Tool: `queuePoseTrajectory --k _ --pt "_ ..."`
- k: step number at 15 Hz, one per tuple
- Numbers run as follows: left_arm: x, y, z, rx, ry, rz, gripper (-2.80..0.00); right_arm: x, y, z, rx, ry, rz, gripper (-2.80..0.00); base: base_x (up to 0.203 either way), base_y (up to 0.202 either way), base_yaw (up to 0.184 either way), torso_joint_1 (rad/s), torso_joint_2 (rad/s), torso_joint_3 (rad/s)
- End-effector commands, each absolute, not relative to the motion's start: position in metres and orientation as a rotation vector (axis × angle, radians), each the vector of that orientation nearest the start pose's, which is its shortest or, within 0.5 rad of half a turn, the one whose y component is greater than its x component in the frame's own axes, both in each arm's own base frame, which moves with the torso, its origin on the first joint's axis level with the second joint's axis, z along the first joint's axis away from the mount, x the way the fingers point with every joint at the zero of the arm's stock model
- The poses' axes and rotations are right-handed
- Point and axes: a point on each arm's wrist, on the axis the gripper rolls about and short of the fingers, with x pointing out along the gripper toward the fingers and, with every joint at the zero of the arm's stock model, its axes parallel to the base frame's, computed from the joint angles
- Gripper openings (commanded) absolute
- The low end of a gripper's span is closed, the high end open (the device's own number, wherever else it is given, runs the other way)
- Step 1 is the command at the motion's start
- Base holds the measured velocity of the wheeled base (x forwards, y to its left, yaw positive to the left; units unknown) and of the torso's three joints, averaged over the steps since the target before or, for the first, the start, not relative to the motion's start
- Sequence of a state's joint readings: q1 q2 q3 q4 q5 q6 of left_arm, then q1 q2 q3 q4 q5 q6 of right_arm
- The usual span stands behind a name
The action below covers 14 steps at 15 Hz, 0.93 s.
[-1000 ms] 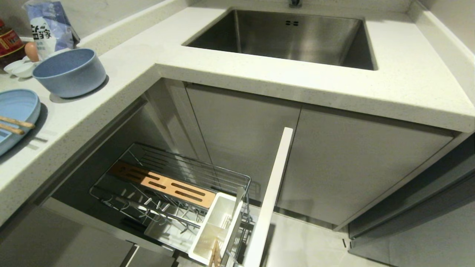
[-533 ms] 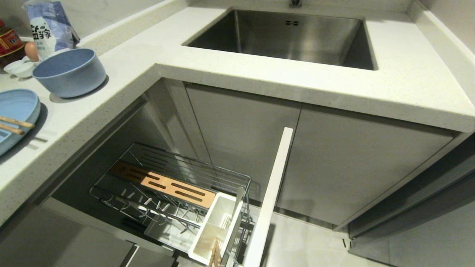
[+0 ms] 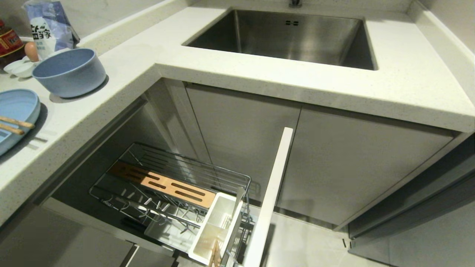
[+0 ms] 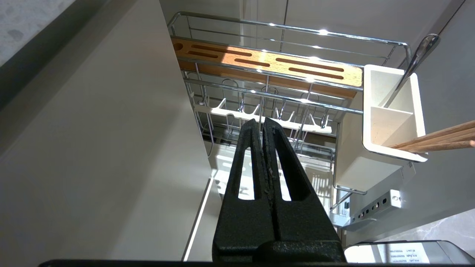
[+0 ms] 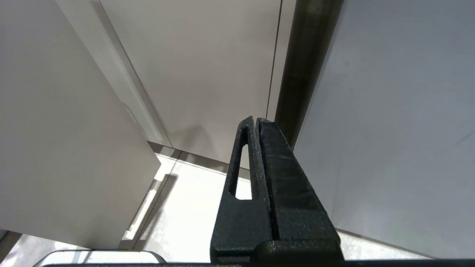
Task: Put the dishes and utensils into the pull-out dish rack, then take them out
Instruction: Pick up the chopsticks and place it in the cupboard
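Note:
The pull-out dish rack (image 3: 230, 173) stands drawn out below the counter, with its wooden strip (image 3: 163, 184) and white panel front (image 3: 272, 193). Its white caddy (image 3: 213, 230) holds a silver spoon (image 4: 415, 59) and a pair of chopsticks (image 4: 438, 139). The pale-blue bowl (image 3: 68, 72) and plate (image 3: 16, 107) sit on the counter at left, and another pair of chopsticks (image 3: 16, 122) lies across the plate. My left gripper (image 4: 262, 120) hangs shut and empty in front of the rack (image 4: 289, 27). My right gripper (image 5: 256, 119) is shut and empty near the cabinet doors. Neither arm shows in the head view.
A steel sink (image 3: 297, 37) is set in the counter straight ahead. A bag (image 3: 50, 26), a bottle (image 3: 9, 40), an egg (image 3: 31, 50) and small white saucers (image 3: 18, 66) crowd the far left corner. Closed cabinet doors (image 3: 334, 159) stand right of the rack.

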<state>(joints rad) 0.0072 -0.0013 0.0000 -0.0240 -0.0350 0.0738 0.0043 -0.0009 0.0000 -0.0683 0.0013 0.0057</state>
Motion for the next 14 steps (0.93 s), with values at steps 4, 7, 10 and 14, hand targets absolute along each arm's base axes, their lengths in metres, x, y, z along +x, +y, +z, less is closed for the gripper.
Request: queuePoseTrajectory --k 4,7,10,14 --pt "-0.022 -0.001 0.0746 0.079 -0.015 -0.027 -2.8 -0.0213 -0.0001 0.0761 0.006 -0.048 0.006 -2.8 0.0 0.0 0.0 0.0 0.0 0.0" --pt "-0.0219 -0.001 0.0741 0.078 -0.013 -0.027 -2.8 -0.0213 -0.0001 0.0761 0.006 -0.048 0.006 -2.8 0.0 0.0 0.0 0.0 0.0 0.0" --pt "-0.022 -0.001 0.0746 0.077 -0.015 -0.027 -2.8 -0.0213 -0.0001 0.0761 0.006 -0.048 0.006 -2.8 0.0 0.0 0.0 0.0 0.0 0.0" --pt "-0.0219 -0.0009 0.0743 0.069 -0.015 -0.025 -2.8 -0.0213 -0.0001 0.0761 0.006 -0.048 0.006 -2.8 0.0 0.0 0.0 0.0 0.0 0.0"
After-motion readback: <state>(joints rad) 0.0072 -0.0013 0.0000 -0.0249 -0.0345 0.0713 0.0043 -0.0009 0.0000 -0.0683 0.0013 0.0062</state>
